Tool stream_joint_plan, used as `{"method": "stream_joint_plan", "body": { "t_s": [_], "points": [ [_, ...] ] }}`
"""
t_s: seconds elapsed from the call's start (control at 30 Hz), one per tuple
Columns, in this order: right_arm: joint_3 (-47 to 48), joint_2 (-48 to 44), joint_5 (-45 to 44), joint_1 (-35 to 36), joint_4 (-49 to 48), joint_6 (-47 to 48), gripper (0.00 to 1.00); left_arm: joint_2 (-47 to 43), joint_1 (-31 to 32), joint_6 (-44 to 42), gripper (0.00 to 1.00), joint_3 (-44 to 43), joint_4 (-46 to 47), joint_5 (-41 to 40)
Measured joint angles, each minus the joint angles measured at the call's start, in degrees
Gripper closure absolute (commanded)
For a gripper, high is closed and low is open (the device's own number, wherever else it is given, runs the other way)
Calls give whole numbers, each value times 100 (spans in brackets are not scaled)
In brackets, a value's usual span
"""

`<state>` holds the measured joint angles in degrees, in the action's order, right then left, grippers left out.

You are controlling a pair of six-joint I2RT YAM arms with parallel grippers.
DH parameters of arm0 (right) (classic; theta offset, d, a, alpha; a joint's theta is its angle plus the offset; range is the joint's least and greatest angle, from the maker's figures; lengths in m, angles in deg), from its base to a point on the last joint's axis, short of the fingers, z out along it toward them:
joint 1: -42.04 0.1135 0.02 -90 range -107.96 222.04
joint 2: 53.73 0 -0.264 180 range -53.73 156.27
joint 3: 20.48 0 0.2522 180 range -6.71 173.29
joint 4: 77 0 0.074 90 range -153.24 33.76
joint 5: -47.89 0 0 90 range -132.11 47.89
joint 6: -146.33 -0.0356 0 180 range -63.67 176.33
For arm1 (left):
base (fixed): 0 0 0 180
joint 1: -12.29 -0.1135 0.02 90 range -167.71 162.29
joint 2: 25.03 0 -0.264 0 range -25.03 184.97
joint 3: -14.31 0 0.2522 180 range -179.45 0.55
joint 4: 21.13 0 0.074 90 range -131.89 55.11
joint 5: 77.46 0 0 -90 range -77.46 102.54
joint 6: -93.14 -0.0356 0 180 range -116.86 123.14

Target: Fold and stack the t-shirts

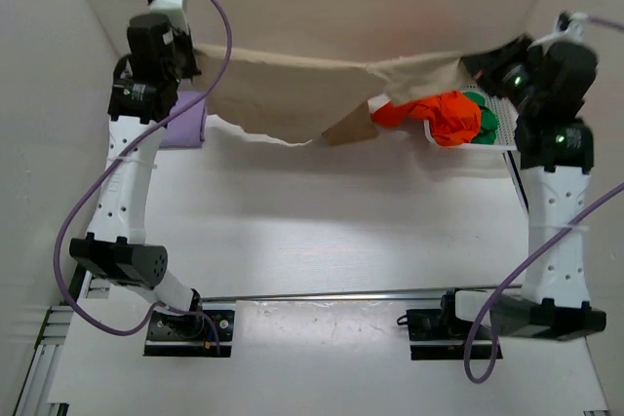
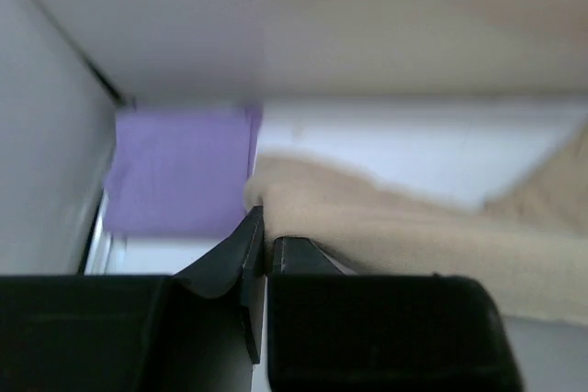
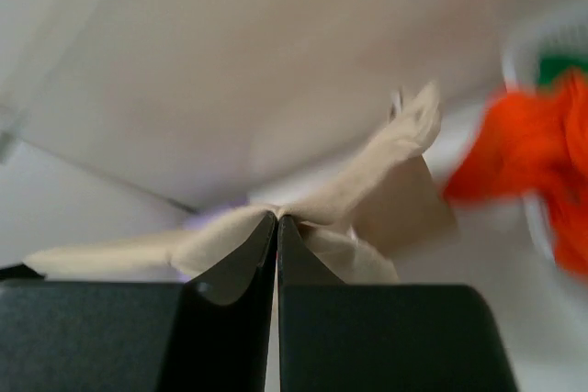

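Top view: the beige shirt [image 1: 292, 94] hangs stretched and sagging above the far worktop [image 1: 341, 221]; it looks light and limp.
Left wrist: the left fingers [image 2: 230, 259] pinch one edge, with the purple shirt [image 2: 179, 172] beyond.
Right wrist: the right fingers [image 3: 239, 263] pinch another edge. Corners give the best hold.

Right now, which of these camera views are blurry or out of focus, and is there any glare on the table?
Top external: sharp and evenly lit, with no bright glare patch on the table. Left wrist: soft focus, the lavender t-shirt and beige t-shirt fuzzy-edged. Right wrist: the blurriest, with the orange-red t-shirt smeared.
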<state>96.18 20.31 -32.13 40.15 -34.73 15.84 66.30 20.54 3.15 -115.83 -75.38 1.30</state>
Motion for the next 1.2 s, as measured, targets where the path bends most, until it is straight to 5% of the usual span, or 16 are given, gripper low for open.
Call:
{"method": "stream_joint_plan", "body": {
  "t_s": [0.3, 0.53, 0.8, 1.2],
  "points": [
    [-5195, -2750, 44, 173, 378, -52, 99, -1368, 328, -4, 90, 4518, -127, -188],
    [-7381, -3630, -267, 1440, 909, -660, 99, -2426, 887, -4, 90, 6994, -754, -341],
    [-7442, -3628, -1010, 1998, 1504, -1161, 99, -2874, 833, -7, 89, 7928, -1167, -485],
    [-6376, -4103, -1318, 2006, 2800, -1213, 99, -4083, 129, -4, 89, 8021, -2079, -442]
  ]
}}
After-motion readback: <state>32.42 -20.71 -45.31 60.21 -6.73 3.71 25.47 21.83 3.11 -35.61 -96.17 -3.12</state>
